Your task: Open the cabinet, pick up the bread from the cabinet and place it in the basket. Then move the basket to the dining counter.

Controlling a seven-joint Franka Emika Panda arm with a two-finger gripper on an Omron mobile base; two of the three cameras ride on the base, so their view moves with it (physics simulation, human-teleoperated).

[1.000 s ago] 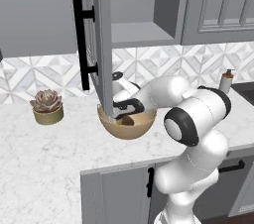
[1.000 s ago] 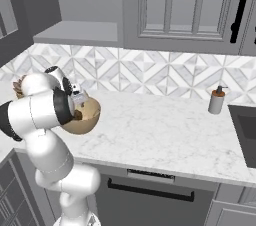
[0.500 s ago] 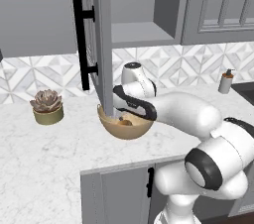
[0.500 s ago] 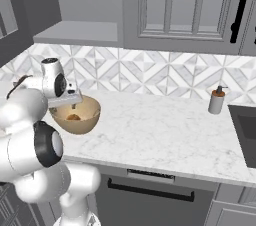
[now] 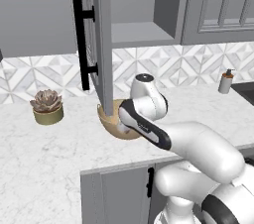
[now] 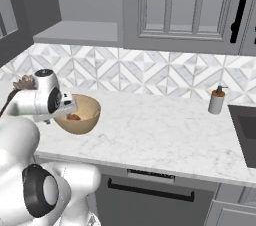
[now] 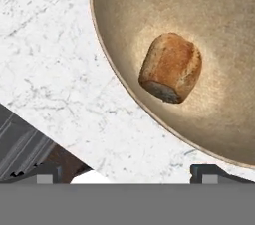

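Note:
The tan basket (image 5: 115, 125) (image 6: 86, 118) stands on the marble worktop under the open door (image 5: 101, 44) of the grey wall cabinet, whose shelf (image 5: 144, 32) is bare. The orange-brown bread (image 7: 171, 67) (image 6: 74, 117) lies on the basket's floor (image 7: 219, 30). My gripper (image 7: 127, 174) (image 6: 67, 108) is open just above the basket's near rim, with its two dark tips wide apart and touching nothing. The bread lies ahead of the tips, not between them. The dining counter is out of view.
A potted succulent (image 5: 47, 106) sits left of the basket. A soap dispenser (image 6: 216, 101) and a dark sink (image 6: 247, 130) are at the right. The open door's black bar handle (image 5: 79, 39) hangs close above the basket. Low grey cabinets (image 5: 114, 193) front the worktop.
My arm has unfolded and swung to the right, while the hand stays by the basket's rim. Basket and bread have not moved.

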